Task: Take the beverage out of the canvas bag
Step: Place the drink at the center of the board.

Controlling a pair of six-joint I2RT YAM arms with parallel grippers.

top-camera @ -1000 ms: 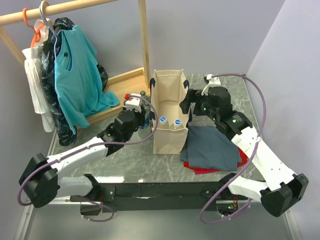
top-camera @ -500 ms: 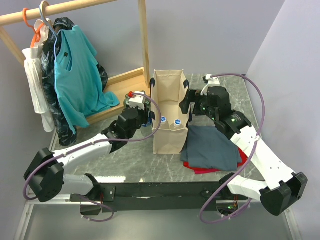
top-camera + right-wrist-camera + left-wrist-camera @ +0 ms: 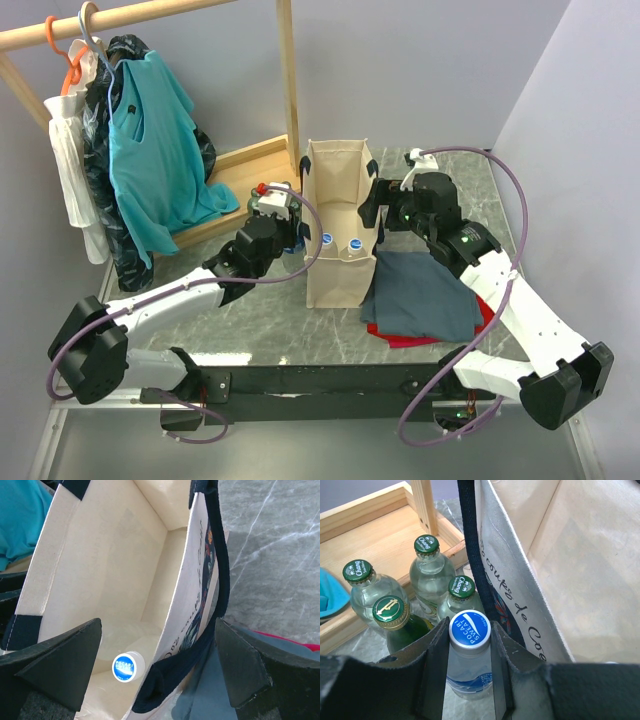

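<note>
The left claw (image 3: 469, 642) was clenched on the neck of a Pocari Sweat bottle (image 3: 469, 680), one finger on each side under its blue-and-white cap. That bottle stood outside the canvas bag (image 3: 335, 280), just beside its left wall and navy handle (image 3: 470, 540), with four green-capped glass bottles (image 3: 426, 570) close by at the wooden rack base (image 3: 375, 525). The bag stood upright mid-surface (image 3: 270, 320), toward the far edge. The right claw (image 3: 157, 625) was released, jaws spread wide, straddling the bag's right wall and handle. Inside the bag, two more blue caps (image 3: 353, 243) showed from above. A folded grey-blue cloth (image 3: 425, 295) lay against the bag's right side.
</note>
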